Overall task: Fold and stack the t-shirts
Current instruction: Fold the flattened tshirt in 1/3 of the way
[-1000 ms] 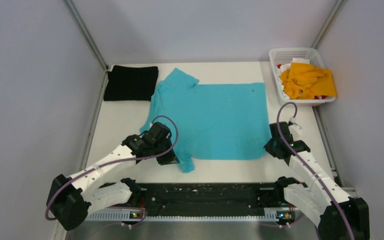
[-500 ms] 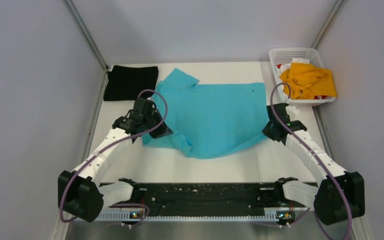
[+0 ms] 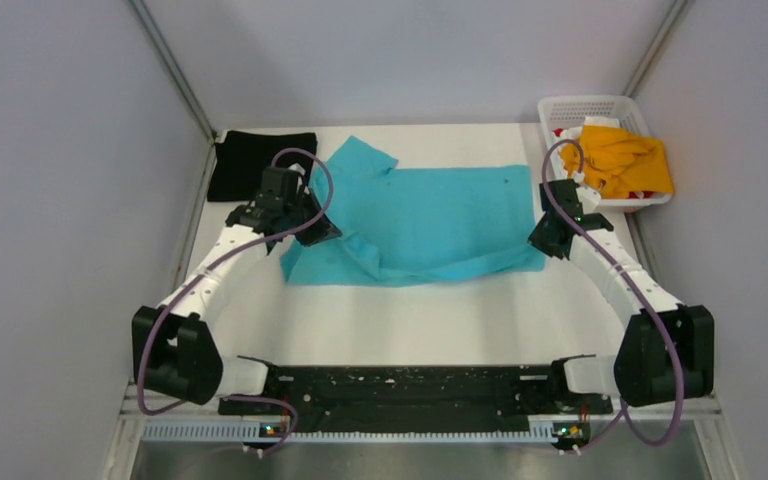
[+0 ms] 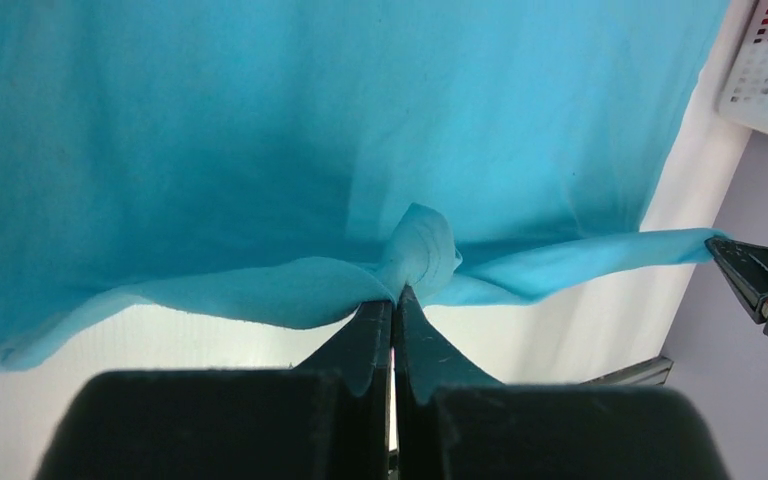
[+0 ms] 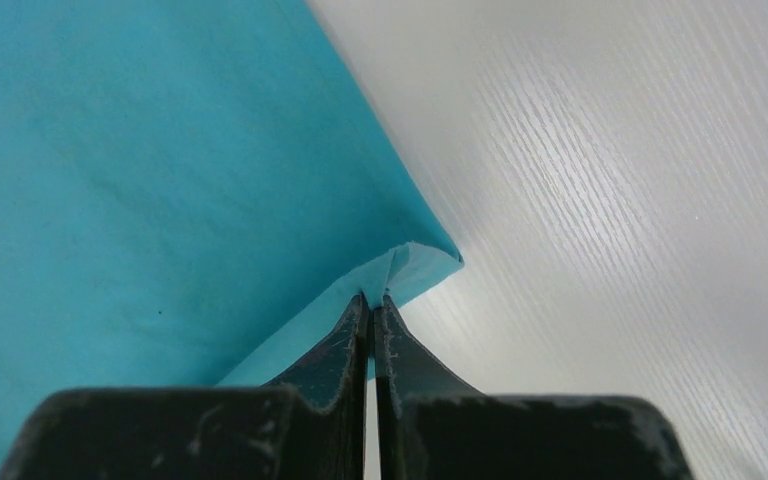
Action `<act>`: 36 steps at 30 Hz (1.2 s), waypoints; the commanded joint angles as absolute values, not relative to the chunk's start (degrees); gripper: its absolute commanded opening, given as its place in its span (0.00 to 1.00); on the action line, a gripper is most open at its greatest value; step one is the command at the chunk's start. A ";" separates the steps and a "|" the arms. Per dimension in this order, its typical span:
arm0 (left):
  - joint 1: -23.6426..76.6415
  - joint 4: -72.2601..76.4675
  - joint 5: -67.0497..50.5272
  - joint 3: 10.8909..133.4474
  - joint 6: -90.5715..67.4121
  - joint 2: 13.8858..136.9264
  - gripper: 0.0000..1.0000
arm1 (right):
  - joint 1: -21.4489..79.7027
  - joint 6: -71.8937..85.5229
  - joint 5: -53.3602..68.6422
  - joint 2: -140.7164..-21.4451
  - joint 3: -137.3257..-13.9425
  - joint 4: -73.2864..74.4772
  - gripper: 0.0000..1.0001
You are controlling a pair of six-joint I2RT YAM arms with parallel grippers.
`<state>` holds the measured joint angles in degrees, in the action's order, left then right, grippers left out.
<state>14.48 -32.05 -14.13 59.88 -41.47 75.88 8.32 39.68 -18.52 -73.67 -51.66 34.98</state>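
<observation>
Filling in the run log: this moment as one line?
left gripper: shut on turquoise t-shirt | right gripper: shut on its corner | black t-shirt: far-left | orange-yellow t-shirt: in basket

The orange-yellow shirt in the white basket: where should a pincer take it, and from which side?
Probably from straight above. The orange-yellow shirt lies crumpled, heaped over the rim of the basket, so the lattice walls block a side approach. Pinch a raised fold near the heap's middle; no flat hem or corner shows to aim for.
</observation>
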 commanded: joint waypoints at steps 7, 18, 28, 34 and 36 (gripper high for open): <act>10.96 -28.21 -15.55 68.87 -37.14 84.03 0.00 | 5.92 37.77 -15.43 -81.20 -60.37 32.60 0.00; 5.77 -26.21 -17.10 78.10 -34.62 99.92 0.00 | 3.27 38.72 -13.77 -96.78 -69.57 31.21 0.06; 4.19 -30.29 -14.15 86.45 -36.39 105.48 0.99 | 1.60 37.14 -14.41 -97.66 -73.25 30.11 0.80; 4.50 -30.19 -16.67 82.71 -36.60 100.87 0.99 | 3.65 31.11 -6.95 -90.58 -64.95 25.05 0.99; 5.08 -29.96 -18.11 80.71 -36.64 99.91 0.99 | 6.23 28.92 -4.45 -89.20 -62.99 23.08 0.99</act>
<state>4.34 -30.98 -15.38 83.26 -36.51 105.03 2.66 34.35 -9.89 -93.89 -65.69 28.10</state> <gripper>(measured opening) 0.986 0.984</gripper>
